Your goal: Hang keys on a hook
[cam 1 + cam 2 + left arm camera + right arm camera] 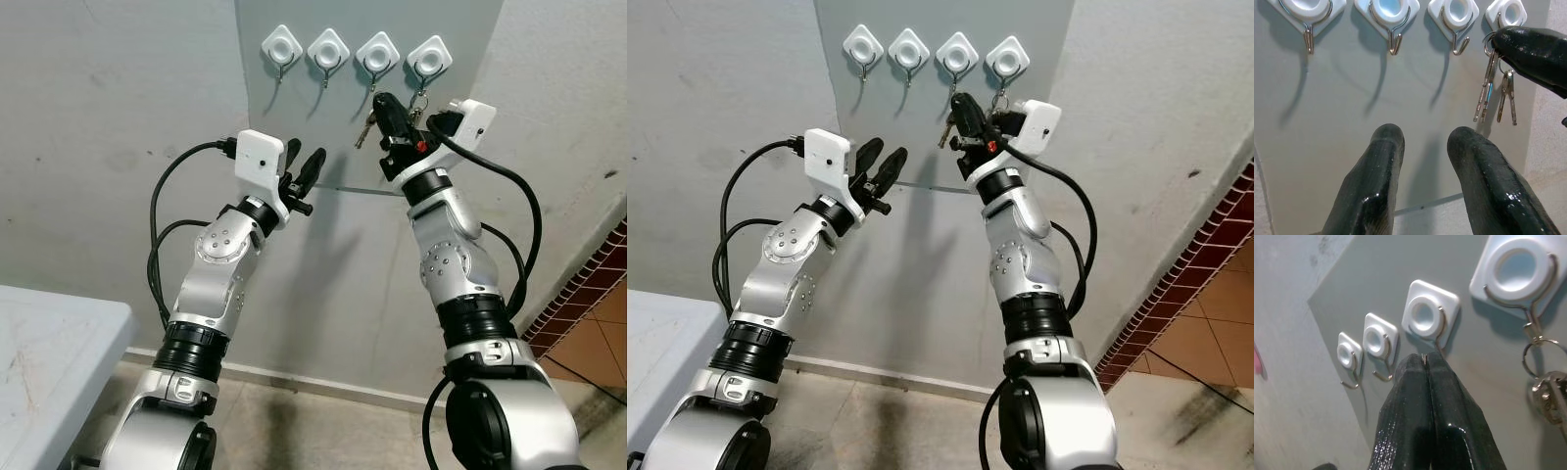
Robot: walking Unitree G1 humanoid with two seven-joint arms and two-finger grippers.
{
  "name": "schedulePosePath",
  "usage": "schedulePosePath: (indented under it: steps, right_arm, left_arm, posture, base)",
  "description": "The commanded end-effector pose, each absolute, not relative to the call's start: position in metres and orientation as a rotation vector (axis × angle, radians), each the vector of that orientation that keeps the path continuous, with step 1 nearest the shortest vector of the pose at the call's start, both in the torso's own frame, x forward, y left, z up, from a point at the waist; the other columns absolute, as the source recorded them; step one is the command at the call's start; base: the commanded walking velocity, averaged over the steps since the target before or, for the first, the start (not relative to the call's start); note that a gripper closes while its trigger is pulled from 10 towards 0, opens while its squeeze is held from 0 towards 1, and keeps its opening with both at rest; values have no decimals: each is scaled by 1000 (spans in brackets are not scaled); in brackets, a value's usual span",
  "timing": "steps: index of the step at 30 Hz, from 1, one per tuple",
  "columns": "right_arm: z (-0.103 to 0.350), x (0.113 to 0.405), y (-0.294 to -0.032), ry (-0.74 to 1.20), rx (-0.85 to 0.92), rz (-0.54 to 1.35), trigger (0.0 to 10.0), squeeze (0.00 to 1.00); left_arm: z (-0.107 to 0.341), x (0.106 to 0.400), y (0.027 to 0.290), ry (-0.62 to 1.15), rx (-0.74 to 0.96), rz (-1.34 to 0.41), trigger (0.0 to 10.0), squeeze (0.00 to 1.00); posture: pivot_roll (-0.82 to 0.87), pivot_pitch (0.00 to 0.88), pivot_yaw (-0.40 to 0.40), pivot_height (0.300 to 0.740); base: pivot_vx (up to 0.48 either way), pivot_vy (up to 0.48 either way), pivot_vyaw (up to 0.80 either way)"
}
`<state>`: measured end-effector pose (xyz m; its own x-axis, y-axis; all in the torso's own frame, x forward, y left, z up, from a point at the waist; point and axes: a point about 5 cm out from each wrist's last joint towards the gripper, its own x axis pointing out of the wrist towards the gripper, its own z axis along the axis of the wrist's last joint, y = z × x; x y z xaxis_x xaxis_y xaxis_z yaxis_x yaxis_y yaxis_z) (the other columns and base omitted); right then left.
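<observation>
Four white hooks sit in a row on a grey panel [338, 117]. My right gripper [384, 101] is raised to the third hook [377, 51] and is shut on a key ring. Its keys [363, 131] dangle just below the fingertips, and the same keys [1484, 88] hang beside the black finger. The shut fingers [1425, 396] are still short of that hook's wire end. A second key bunch [1550, 391] hangs by its ring from the rightmost hook [428, 56]. My left gripper [306, 155] is open, held lower left of the hooks with nothing in it.
The two left hooks [282, 46] are bare. A pale grey table corner [49, 343] juts in at lower left. Red tiling [588, 284] runs along the wall at lower right. Black cables loop off both wrists.
</observation>
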<state>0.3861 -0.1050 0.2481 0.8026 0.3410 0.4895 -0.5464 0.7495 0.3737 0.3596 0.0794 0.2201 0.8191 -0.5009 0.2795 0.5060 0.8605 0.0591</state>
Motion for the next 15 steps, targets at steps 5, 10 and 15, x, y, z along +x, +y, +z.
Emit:
schedulePosePath:
  steps: [5,10,15]
  right_arm:
    - [259,391,-100,-417,578,537,10000,0]
    - [262,393,-97,-414,609,570,10000,0]
    - [265,395,-94,-415,625,580,10000,0]
  left_arm:
    - [230,359,75,-323,-4,-565,10000,0]
    - [230,358,74,-322,-3,-569,10000,0]
    - [230,358,74,-323,-3,-569,10000,0]
  posture:
    - [50,0,7,740]
    - [51,0,6,740]
    - [54,0,5,740]
  base:
    - [0,0,0]
    - [0,0,0]
    - [0,0,0]
